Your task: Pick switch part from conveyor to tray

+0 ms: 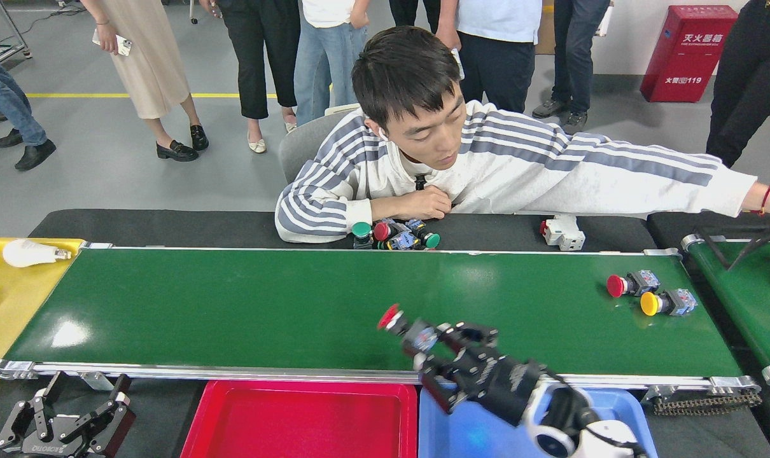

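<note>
Gripping a red-capped switch part [403, 327] between its dark fingers, the right gripper [433, 350] is hanging over the near edge of the conveyor [264, 305], just above the seam where the red tray [299, 423] and the blue tray [480, 432] are sitting side by side. The part is pointing its red button to the left and is lying roughly level in the pinch. Two more switches are lying on the belt towards its right end, one with a red button [632, 284] and one with a yellow button [667, 302], just beside each other. The left gripper [73, 420] is sitting low at the near left, off the belt, its fingers spread and holding nothing. A person in a striped sweater [487, 165] is leaning on the table behind the belt, one arm reaching out far to the right, with a small pile of switches [394, 234] by the other hand.
</note>
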`<state>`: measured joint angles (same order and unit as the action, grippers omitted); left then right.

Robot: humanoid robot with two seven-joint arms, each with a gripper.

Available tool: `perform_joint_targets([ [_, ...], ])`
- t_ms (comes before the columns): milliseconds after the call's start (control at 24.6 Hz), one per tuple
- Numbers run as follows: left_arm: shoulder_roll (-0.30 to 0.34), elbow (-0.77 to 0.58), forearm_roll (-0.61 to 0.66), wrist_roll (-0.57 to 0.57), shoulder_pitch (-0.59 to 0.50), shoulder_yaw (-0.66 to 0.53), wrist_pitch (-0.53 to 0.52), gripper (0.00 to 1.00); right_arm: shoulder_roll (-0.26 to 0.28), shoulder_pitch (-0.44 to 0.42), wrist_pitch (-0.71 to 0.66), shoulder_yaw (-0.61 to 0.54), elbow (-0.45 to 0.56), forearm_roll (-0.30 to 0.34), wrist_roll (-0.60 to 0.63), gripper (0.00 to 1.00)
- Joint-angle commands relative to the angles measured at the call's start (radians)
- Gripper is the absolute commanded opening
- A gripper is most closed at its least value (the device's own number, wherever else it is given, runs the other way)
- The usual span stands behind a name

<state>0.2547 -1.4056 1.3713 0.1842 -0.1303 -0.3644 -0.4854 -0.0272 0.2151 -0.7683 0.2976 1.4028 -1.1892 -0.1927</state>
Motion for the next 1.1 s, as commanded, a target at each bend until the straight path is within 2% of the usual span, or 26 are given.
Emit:
perform_joint_targets([
  [0,0.014,-0.010,0.000,0.001,0.014,0.001,-0.007,1.00,-0.007,0.012,-0.017,-0.002,0.018,0.005,-0.005,1.00],
  [81,0.014,-0.009,0.000,0.000,0.012,0.001,-0.009,1.00,-0.003,0.017,-0.017,-0.015,0.019,0.013,-0.005,1.00],
  [162,0.014,-0.010,0.000,-0.005,0.009,0.001,-0.009,1.00,0.000,0.013,-0.017,-0.110,0.027,0.019,-0.005,1.00],
  [244,0.014,-0.012,0.000,-0.005,0.008,0.001,-0.009,1.00,-0.005,-0.014,-0.017,-0.298,0.030,0.019,-0.005,1.00],
  [325,0.014,-0.010,0.000,-0.006,0.003,0.001,-0.009,1.00,-0.023,-0.083,-0.017,-0.465,0.058,0.019,-0.005,0.99],
  [406,0.014,-0.010,0.000,-0.006,0.008,0.001,-0.009,1.00,-0.065,-0.192,0.185,-0.594,0.123,0.017,0.004,0.99],
  [487,0.014,-0.010,0.000,-0.005,0.011,0.001,-0.009,1.00,-0.043,-0.253,0.348,-0.623,0.136,0.011,0.027,0.99],
  [609,0.014,-0.007,0.000,-0.005,0.011,0.001,-0.009,1.00,0.081,-0.324,0.475,-0.623,0.162,0.013,0.098,0.97],
  [853,0.014,-0.010,0.000,-0.006,0.003,0.001,-0.012,1.00,0.087,-0.347,0.498,-0.620,0.177,0.006,0.099,0.98],
  [1055,0.014,-0.012,0.000,-0.005,0.009,0.001,-0.012,1.00,0.073,-0.398,0.501,-0.618,0.251,-0.049,0.102,0.97],
])
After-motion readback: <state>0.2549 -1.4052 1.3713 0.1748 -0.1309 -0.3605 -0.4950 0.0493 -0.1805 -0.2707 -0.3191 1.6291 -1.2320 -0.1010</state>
